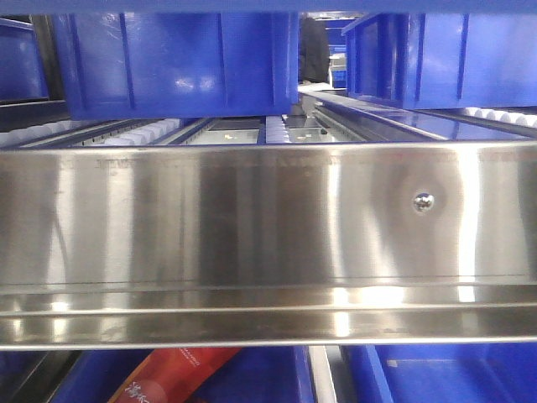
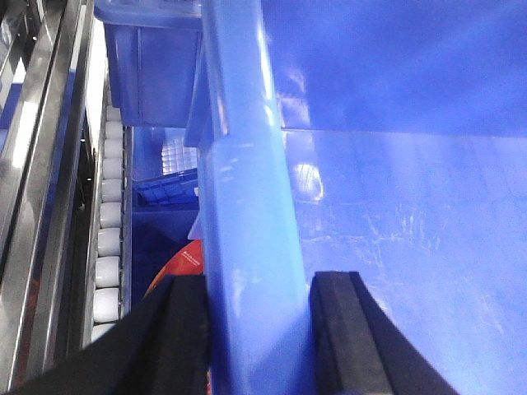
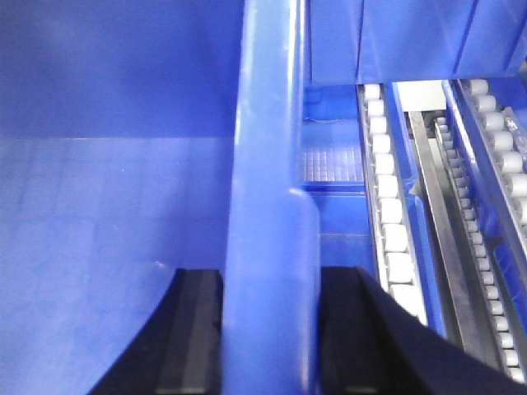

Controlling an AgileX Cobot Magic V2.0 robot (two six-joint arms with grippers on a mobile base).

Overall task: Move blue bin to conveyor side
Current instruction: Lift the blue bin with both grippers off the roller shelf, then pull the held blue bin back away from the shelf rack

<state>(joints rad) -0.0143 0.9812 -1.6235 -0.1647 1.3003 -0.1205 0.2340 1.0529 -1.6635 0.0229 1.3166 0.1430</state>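
The left gripper [image 2: 263, 329] is clenched on the blue bin [image 2: 243, 164]: its two black jaws stand one on each side of the thick rolled rim, both pressed against the plastic. The right gripper [image 3: 270, 329] grasps the blue bin [image 3: 268, 123] in the same manner, with one jaw inside the wall and one outside, both in contact with the rim. In the left wrist view, the bin's glossy inner floor lies to the right of the rim. A line of white rollers [image 2: 107, 247] and polished steel rails run along the left. Part of a red package [image 2: 185, 263] shows low down, just beside the rim. In the right wrist view, the bin's interior lies to the left of the rim and roller tracks [image 3: 387, 214] run along the right, so the bin sits between the rack's roller lanes. The front view is filled by a stainless-steel rack beam [image 1: 252, 227] carrying one bolt head [image 1: 424, 201]. Two other blue crates [image 1: 176, 59] rest on the upper roller level behind it. A red package [image 1: 172, 374] lies below the beam.
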